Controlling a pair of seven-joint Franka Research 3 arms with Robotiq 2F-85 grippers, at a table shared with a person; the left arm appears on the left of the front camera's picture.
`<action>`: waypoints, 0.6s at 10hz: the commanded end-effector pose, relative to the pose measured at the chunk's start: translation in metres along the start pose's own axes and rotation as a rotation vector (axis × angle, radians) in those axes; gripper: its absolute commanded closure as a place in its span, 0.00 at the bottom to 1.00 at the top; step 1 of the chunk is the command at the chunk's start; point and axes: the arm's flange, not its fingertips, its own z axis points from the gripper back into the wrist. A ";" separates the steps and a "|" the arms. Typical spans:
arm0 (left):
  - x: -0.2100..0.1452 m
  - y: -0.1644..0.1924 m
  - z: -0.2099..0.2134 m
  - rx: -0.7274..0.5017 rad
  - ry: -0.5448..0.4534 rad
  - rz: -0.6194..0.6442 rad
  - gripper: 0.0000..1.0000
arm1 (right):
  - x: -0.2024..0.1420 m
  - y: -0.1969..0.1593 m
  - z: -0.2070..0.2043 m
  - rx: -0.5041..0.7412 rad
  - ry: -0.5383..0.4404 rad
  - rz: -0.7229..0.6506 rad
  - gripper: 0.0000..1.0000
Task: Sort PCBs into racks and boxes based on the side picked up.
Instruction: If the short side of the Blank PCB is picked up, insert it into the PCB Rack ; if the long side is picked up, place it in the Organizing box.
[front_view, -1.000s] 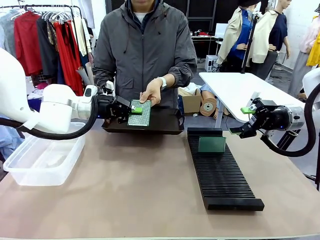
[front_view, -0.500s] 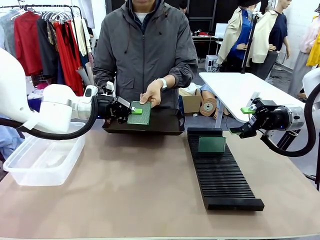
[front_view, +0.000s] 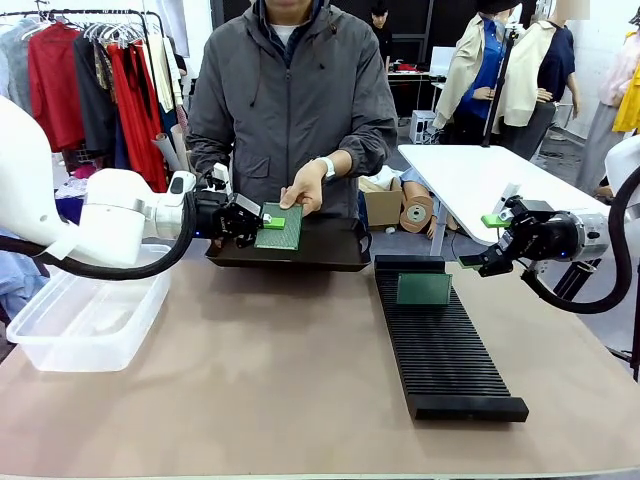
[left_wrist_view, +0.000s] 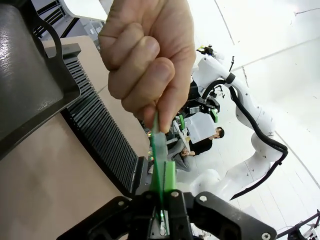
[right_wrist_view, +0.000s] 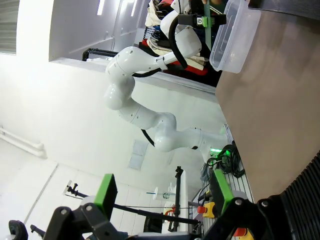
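We saw our left fingers (front_view: 268, 222) clamped on one edge of a green PCB (front_view: 280, 229) above the dark tray (front_view: 290, 255), the person's hand (front_view: 303, 187) pinching its far edge. Our right fingers (front_view: 482, 240) hung open beside the black rack (front_view: 445, 345), where another PCB (front_view: 424, 289) stood slotted.

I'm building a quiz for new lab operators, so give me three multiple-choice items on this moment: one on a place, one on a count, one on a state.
1. Where is the clear tub?
A. On the robot's left side of the table
B. On the black rack
C. In the person's hand

2. How many PCBs stand in the black rack?
A. None
B. One
C. Three

3. What is the left gripper doing?
A. Hanging open
B. Shut on the PCB that the person's hand also holds
C. Gripping the tub

Answers: 1 A, it sits under the left arm. 2 B, one board stands near the far end. 3 B, its pads pinch the board's edge.
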 end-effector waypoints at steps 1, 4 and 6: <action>0.001 -0.001 0.001 -0.006 0.002 -0.004 1.00 | 0.000 0.002 -0.001 0.001 0.002 -0.002 0.00; 0.001 -0.001 0.001 -0.006 0.002 -0.004 1.00 | 0.000 0.002 -0.001 0.001 0.002 -0.002 0.00; 0.001 -0.001 0.001 -0.006 0.002 -0.004 1.00 | 0.000 0.002 -0.001 0.001 0.002 -0.002 0.00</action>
